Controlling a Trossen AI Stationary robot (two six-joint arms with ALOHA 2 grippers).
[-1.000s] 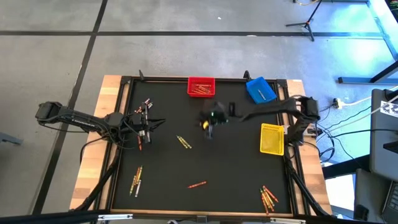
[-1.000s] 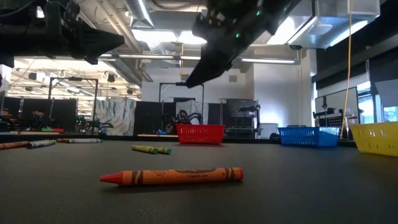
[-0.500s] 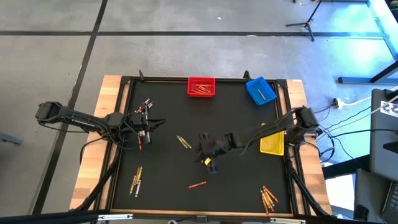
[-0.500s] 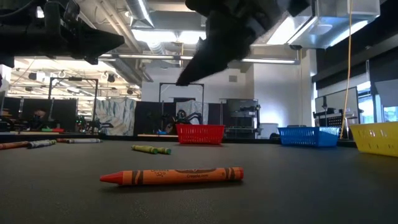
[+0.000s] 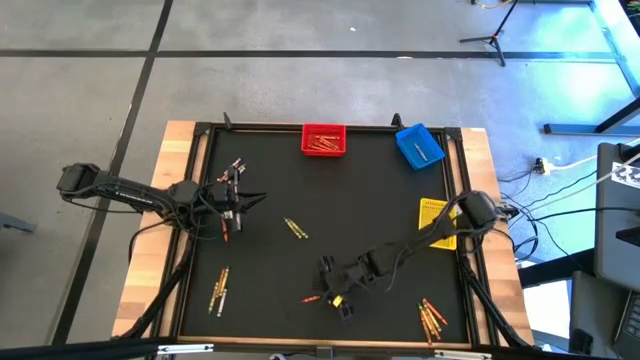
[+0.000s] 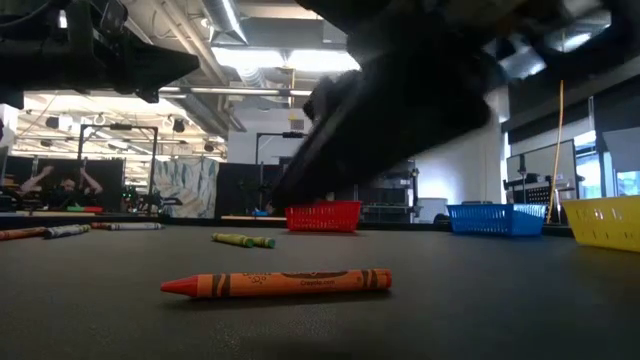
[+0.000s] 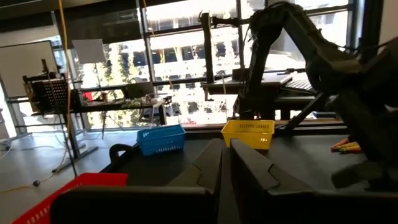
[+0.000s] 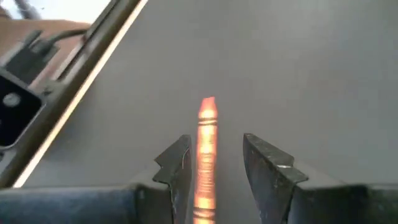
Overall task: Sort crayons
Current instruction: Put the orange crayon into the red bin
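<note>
— Red bin point(image 5: 323, 139) holds some crayons already?
— Yes, but many lie around. Right gripper point(image 8: 214, 163), fingers apart, straddles an orange crayon point(image 8: 206, 149) on the mat; left gripper point(image 5: 232, 205) waits, closed.

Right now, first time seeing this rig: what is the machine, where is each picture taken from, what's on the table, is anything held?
It is a robot with two dark arms at a black table, sorting crayons into bins. One picture looks straight down, one looks level across the tabletop, and one sits on each wrist. From above, the left tool waits at the table's left side, shut, near a few crayons. The right tool is low over an orange crayon; its wrist picture shows open fingers either side of the crayon, not gripping it. At the far edge stand a red bin holding crayons and a blue bin, with a yellow bin at the right. Other crayons lie scattered on the table.
</note>
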